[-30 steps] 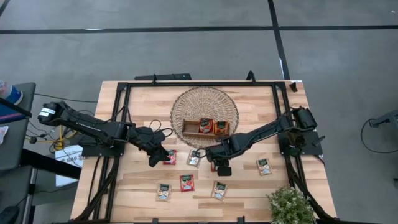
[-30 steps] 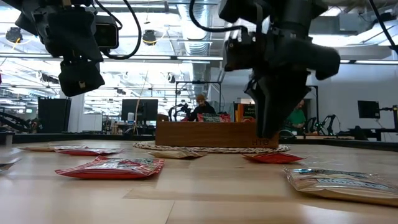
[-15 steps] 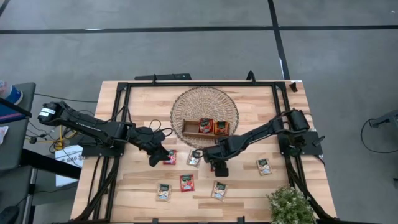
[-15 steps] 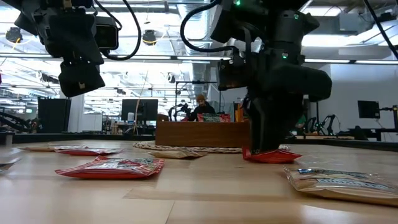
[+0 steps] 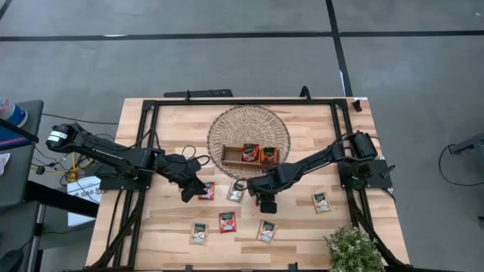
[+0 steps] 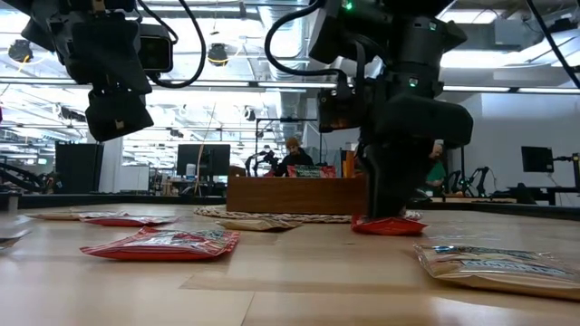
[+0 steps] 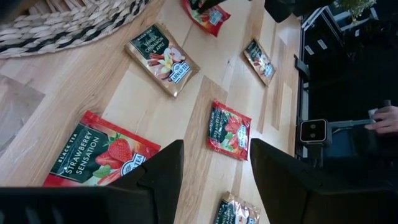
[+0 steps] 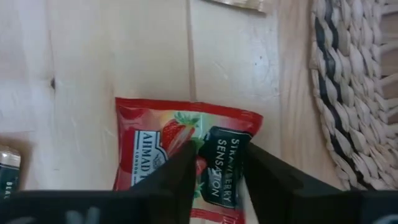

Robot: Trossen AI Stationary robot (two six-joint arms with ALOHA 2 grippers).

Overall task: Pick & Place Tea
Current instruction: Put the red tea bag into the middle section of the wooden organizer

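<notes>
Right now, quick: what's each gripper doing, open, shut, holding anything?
Left gripper: open, empty, raised above the table.
Right gripper: jaws down astride the red strawberry tea sachet beside the wicker basket, not yet closed.

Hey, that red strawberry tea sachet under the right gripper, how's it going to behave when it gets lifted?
The red strawberry sachet looks thin and flat, so probably light and floppy, sagging from the right gripper. Its glossy wrapper may slip. Lying flat on the table, it shouldn't roll.
</notes>
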